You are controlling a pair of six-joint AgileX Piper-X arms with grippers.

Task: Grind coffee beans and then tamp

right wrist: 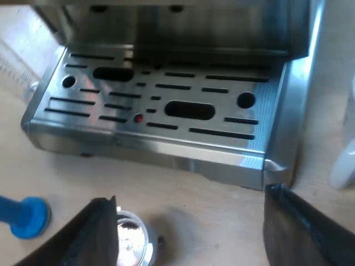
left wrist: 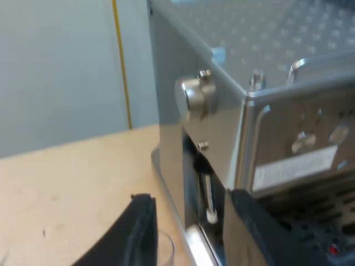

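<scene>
Metal, the holder [right wrist: 132, 244] lies on the worktop [right wrist: 211, 221] near the drip tray [right wrist: 166, 111] of the coffee machine [right wrist: 288, 111], beside one finger of the wide-open right gripper [right wrist: 191, 199], a blue tamper [right wrist: 25, 216] close by, while the left gripper [left wrist: 188, 205], less wide, hangs by the machine's side knob [left wrist: 194, 95].

A: Where's room?
B: Bare pale wooden table [right wrist: 213, 217] along the slotted steel drip tray's [right wrist: 166, 130] front edge.
A: Obstacles?
B: A blue tamper [right wrist: 25, 216] and a round metal holder [right wrist: 136, 241] (close together) near that edge.

Plain workbench setting, pale wooden tabletop [left wrist: 72, 183], bare grey wall [left wrist: 55, 72] with a yellow strip [left wrist: 122, 66], steel espresso machine [left wrist: 222, 111]
</scene>
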